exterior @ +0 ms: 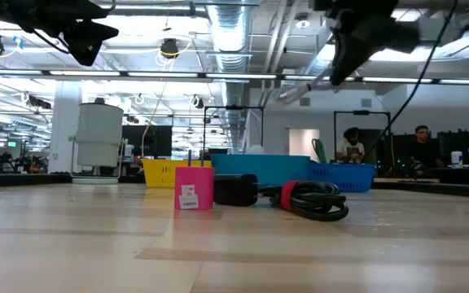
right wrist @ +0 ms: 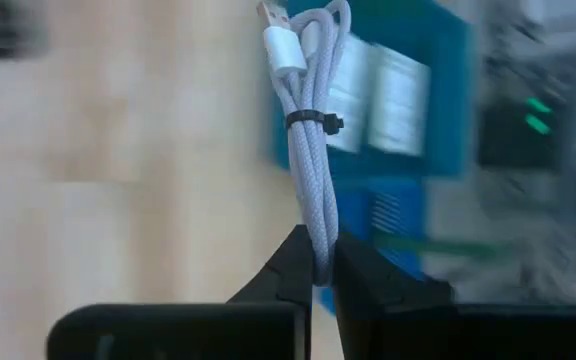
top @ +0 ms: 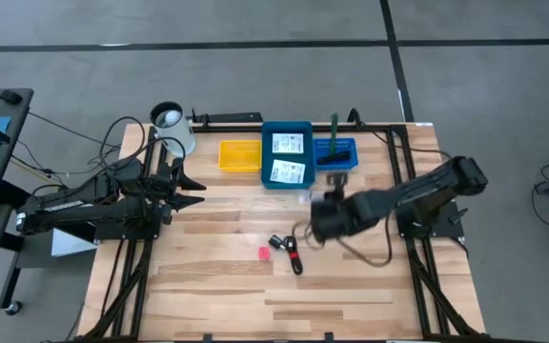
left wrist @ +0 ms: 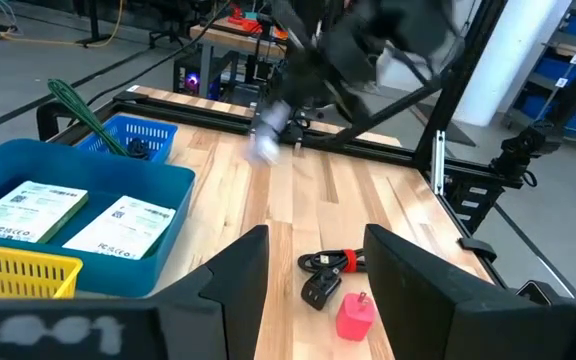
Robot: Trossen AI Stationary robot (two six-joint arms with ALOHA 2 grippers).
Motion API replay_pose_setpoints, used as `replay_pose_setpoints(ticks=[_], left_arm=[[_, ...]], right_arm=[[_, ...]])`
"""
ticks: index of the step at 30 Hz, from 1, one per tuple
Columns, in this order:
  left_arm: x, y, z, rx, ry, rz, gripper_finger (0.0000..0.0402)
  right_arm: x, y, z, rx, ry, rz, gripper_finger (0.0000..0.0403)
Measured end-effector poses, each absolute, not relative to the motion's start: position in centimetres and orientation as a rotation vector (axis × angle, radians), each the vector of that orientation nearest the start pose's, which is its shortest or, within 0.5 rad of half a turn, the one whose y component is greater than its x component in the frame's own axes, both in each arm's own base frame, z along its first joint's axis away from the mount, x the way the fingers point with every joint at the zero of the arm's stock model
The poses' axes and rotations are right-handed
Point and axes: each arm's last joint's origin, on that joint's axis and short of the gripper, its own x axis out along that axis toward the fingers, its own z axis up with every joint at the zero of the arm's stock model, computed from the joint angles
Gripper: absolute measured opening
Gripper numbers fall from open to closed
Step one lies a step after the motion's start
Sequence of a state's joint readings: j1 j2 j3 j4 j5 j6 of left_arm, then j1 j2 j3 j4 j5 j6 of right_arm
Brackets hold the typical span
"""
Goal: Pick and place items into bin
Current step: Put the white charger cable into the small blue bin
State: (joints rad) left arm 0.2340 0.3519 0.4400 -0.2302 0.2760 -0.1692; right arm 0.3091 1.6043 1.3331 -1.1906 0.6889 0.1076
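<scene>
My right gripper [right wrist: 318, 268] is shut on a coiled white braided cable [right wrist: 310, 120] and hangs above the table just near of the blue bin [top: 286, 176]; in the high view the right gripper [top: 315, 205] carries it as a pale blur. The bin holds two white printed cards [top: 287, 144]. A looped green cable [top: 335, 129] stands in the small blue basket [top: 335, 164]. On the wood lie a pink cube [top: 264, 252], a small black piece [top: 276, 241] and a black cable with a red band [top: 296, 259]. My left gripper [top: 196, 186] is open over the table's left side. My right gripper pinches the white cable bundle at one looped end [right wrist: 320, 240] between its two fingers. The bundle runs straight out beyond the fingertips, bound by a black tie [right wrist: 313, 122], with its plug [right wrist: 280, 45] at the free end. It is lifted clear of the table.
A yellow bin [top: 239, 154] sits left of the blue bin, and a white cylinder [top: 172, 129] stands at the far left corner. Black rails run along the table's far edge and both sides. Bare wood stretches along the near half.
</scene>
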Motion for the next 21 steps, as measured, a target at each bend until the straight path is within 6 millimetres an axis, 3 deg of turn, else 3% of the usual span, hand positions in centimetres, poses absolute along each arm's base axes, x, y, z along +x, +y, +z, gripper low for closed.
replay_pose_setpoints(ticks=[5, 10, 15, 21], left_arm=[[10.5, 1.7, 26.2, -0.204, 0.141, -0.03, 0.0155], [10.5, 1.7, 26.2, -0.204, 0.141, -0.031, 0.0155], [10.5, 1.7, 26.2, -0.204, 0.141, -0.031, 0.0155], [10.5, 1.7, 26.2, -0.205, 0.143, -0.031, 0.0155]], right_arm=[[27.3, 1.8, 29.0, -0.582, 1.273, -0.618, 0.0012], [26.9, -3.8, 29.2, -0.5, 1.374, -0.723, 0.0012], [26.6, -8.8, 27.8, -0.362, 1.518, -0.714, 0.0012], [26.5, -12.7, 25.6, -0.233, 1.635, -0.711, 0.0044]])
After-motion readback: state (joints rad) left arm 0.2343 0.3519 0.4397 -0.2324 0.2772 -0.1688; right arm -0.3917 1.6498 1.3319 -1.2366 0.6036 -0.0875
